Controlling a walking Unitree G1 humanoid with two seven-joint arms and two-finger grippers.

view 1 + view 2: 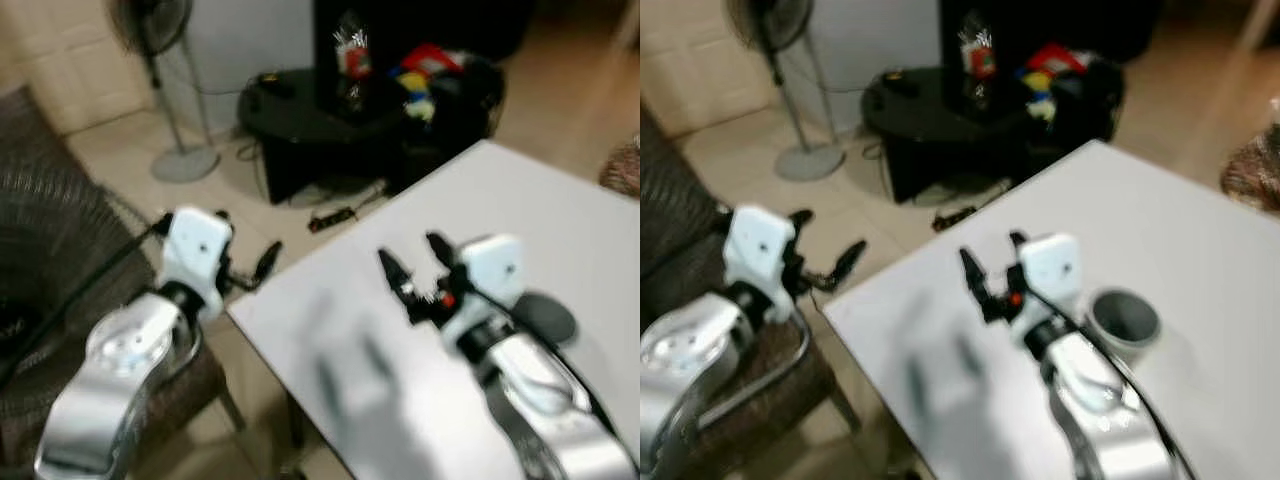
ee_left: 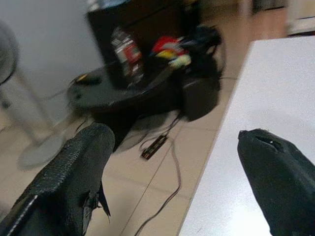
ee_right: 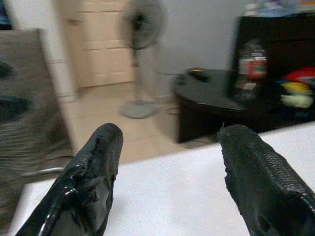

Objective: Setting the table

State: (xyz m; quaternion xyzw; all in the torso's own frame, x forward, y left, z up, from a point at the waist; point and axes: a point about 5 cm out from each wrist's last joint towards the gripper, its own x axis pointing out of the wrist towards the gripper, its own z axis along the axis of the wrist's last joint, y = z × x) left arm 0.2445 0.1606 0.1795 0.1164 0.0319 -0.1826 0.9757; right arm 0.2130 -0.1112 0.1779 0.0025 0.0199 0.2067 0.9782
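While fingers spread, right gripper (image 1: 985, 272) over smooth white table (image 1: 1200, 250) | round grey cup (image 1: 1122, 318) | left gripper (image 1: 250, 265) parted

Both arms are shiny silver, each ending in a boxy white wrist block. The right tool (image 1: 411, 268) has two long black textured fingers (image 3: 93, 182), a red spot and a black cable behind.
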